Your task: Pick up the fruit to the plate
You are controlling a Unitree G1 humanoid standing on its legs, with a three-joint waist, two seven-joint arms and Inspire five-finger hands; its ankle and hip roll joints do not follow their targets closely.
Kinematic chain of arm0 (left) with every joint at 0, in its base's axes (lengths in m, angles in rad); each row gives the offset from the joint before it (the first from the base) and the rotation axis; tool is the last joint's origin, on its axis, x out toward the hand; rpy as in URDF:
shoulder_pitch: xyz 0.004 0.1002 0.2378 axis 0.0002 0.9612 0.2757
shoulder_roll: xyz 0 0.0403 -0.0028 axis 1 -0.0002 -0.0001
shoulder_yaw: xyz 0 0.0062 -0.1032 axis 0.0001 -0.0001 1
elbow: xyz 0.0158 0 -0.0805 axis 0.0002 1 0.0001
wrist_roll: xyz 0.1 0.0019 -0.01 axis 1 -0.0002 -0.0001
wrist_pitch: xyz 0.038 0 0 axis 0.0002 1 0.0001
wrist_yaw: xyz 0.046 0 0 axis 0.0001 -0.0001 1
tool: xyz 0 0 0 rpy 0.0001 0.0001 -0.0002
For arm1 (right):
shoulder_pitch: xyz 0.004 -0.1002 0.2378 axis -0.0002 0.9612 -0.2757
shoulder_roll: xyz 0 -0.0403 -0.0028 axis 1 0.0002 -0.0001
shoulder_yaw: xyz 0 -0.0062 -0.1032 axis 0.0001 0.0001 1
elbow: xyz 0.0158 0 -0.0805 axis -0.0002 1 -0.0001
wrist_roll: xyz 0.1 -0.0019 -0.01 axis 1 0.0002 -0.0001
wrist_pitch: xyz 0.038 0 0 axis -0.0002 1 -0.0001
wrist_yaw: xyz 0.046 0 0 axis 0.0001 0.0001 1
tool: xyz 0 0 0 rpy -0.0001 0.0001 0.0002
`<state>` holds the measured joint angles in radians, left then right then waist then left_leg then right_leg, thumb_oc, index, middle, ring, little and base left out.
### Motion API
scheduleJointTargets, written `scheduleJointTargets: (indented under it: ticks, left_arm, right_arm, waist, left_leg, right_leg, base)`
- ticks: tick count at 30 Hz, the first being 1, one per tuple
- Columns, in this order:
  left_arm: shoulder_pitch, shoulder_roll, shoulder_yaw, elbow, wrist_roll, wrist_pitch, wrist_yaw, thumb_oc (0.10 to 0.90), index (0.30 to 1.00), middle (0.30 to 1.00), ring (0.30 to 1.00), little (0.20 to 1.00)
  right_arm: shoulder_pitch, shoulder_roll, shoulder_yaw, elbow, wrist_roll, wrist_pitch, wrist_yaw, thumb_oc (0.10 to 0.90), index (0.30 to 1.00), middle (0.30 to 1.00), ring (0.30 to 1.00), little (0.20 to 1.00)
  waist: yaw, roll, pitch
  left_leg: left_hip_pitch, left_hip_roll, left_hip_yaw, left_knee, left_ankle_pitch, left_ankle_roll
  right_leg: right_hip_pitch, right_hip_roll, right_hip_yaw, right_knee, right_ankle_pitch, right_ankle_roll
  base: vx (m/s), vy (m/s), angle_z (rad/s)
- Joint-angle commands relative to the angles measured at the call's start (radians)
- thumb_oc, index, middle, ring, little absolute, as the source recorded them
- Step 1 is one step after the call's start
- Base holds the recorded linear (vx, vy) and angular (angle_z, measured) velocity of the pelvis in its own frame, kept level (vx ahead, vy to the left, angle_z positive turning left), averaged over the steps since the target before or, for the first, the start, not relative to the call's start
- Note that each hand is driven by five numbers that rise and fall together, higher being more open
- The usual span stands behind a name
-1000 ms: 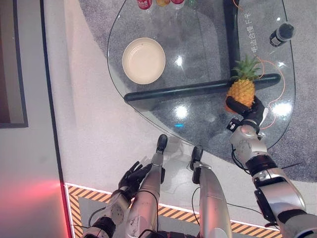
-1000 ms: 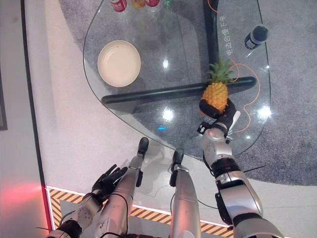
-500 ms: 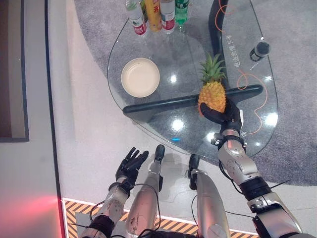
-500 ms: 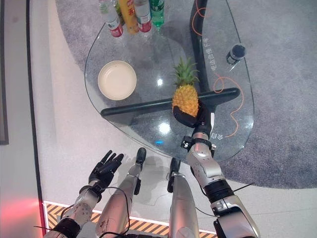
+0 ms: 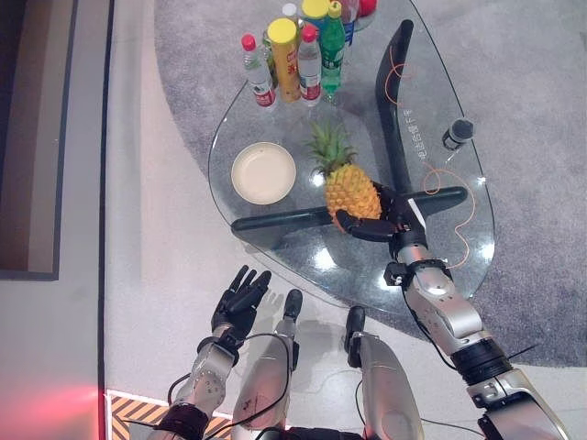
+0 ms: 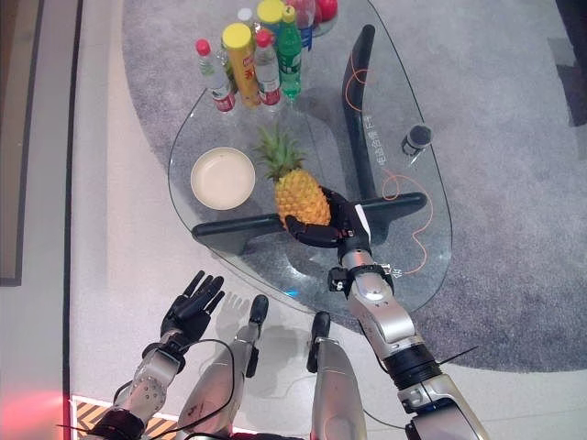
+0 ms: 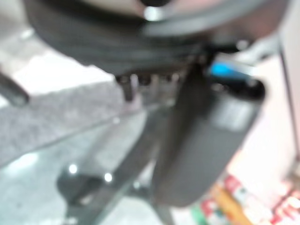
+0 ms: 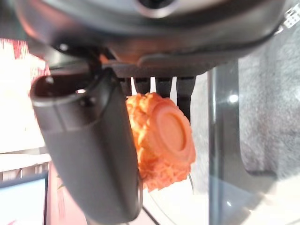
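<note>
Left eye view has the right hand (image 5: 396, 220) wrapped around the base of the one pineapple (image 5: 348, 183), which it has carried toward nine o'clock since half a second ago, closer to the single cream plate (image 5: 263, 172). The fruit hangs over the glass table (image 5: 459, 238), just beside the plate at its three o'clock, crown tilted toward eleven. The left hand (image 5: 238, 299) hovers off the table's six o'clock edge with fingers spread, holding nothing, as before. About six bottles (image 5: 293, 50) cluster at twelve; one dark cup (image 5: 456, 134) stands at two.
</note>
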<state>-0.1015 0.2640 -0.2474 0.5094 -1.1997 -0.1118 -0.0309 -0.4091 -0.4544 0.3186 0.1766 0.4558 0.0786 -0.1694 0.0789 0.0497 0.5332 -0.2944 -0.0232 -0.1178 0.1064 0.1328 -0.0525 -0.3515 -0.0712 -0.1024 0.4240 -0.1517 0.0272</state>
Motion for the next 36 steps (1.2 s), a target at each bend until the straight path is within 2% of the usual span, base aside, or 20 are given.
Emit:
scheduleJointTargets:
  ticks: [1,5,8,12,19,26,29,36]
  left_arm:
    - [0.035,0.055,0.041,-0.168,0.001,-0.016,-0.075,0.8,0.9,0.9,0.9,0.9]
    - [0.021,0.075,0.026,-0.249,-0.043,0.02,-0.102,0.8,0.9,0.9,0.9,0.9]
    - [0.006,0.079,0.001,-0.316,-0.166,0.086,-0.14,0.8,0.9,0.9,0.9,0.9]
    - [-0.009,0.071,-0.008,-0.39,-0.252,0.112,-0.17,0.8,0.9,0.9,0.9,0.9]
    - [-0.045,0.103,-0.014,-0.531,-0.28,0.127,-0.193,0.8,0.9,0.9,0.9,0.9]
    - [-0.089,0.128,-0.026,-0.619,-0.309,0.198,-0.208,0.8,0.9,0.9,0.9,0.9]
    - [-0.109,0.143,-0.034,-0.634,-0.317,0.217,-0.202,0.8,0.9,0.9,0.9,0.9]
    - [-0.12,0.153,-0.04,-0.639,-0.301,0.21,-0.196,0.8,0.9,0.9,0.9,0.9]
  right_arm:
    - [-0.039,-0.042,-0.02,-0.24,-0.026,-0.073,0.093,0.1,0.3,0.3,0.3,0.2]
    - [-0.031,-0.061,0.006,-0.254,-0.033,-0.089,0.149,0.1,0.3,0.3,0.3,0.2]
    - [-0.046,-0.068,0.037,-0.259,-0.043,-0.097,0.175,0.1,0.3,0.3,0.3,0.2]
    - [-0.06,-0.074,0.064,-0.257,-0.048,-0.11,0.182,0.1,0.3,0.3,0.3,0.2]
    - [-0.058,-0.082,0.086,-0.266,-0.049,-0.126,0.138,0.1,0.3,0.3,0.3,0.2]
    - [-0.063,-0.081,0.094,-0.278,-0.046,-0.138,0.115,0.1,0.3,0.3,0.3,0.2]
    - [-0.074,-0.079,0.106,-0.294,-0.048,-0.134,0.126,0.1,0.3,0.3,0.3,0.2]
    - [-0.079,-0.081,0.147,-0.32,-0.096,-0.085,0.129,0.1,0.3,0.3,0.3,0.2]
  waist:
    - [-0.009,-0.04,-0.013]
    - [-0.008,-0.039,-0.013]
    - [-0.006,-0.038,-0.013]
    - [-0.002,-0.039,-0.013]
    - [0.005,-0.042,-0.013]
    - [0.009,-0.05,-0.013]
    - [0.008,-0.051,-0.013]
    - [0.008,-0.051,-0.013]
  left_leg:
    - [0.037,-0.102,0.047,0.181,-0.17,0.045]
    - [0.031,-0.101,0.046,0.185,-0.167,0.045]
    - [0.021,-0.103,0.043,0.183,-0.163,0.048]
    - [0.02,-0.106,0.039,0.176,-0.159,0.052]
    - [0.03,-0.11,0.029,0.161,-0.154,0.055]
    - [0.043,-0.11,0.019,0.151,-0.159,0.059]
    - [0.043,-0.11,0.02,0.15,-0.159,0.059]
    - [0.058,-0.11,0.017,0.137,-0.16,0.062]
  right_leg:
    - [0.147,0.037,0.028,-0.198,0.112,0.019]
    - [0.142,0.04,0.025,-0.191,0.11,0.021]
    - [0.131,0.044,0.026,-0.189,0.112,0.024]
    - [0.13,0.048,0.031,-0.193,0.115,0.027]
    - [0.137,0.053,0.036,-0.201,0.118,0.035]
    - [0.142,0.056,0.048,-0.204,0.119,0.046]
    - [0.138,0.058,0.053,-0.201,0.12,0.05]
    - [0.145,0.06,0.064,-0.205,0.12,0.056]
  base:
    - [0.04,-0.031,0.1]
    - [0.01,-0.012,0.03]
    - [-0.01,-0.021,0.01]
    - [0.0,-0.026,0.08]
    - [0.0,-0.018,0.05]
    - [0.01,-0.008,0.02]
    - [0.02,-0.014,0.05]
    - [0.01,0.0,0.03]
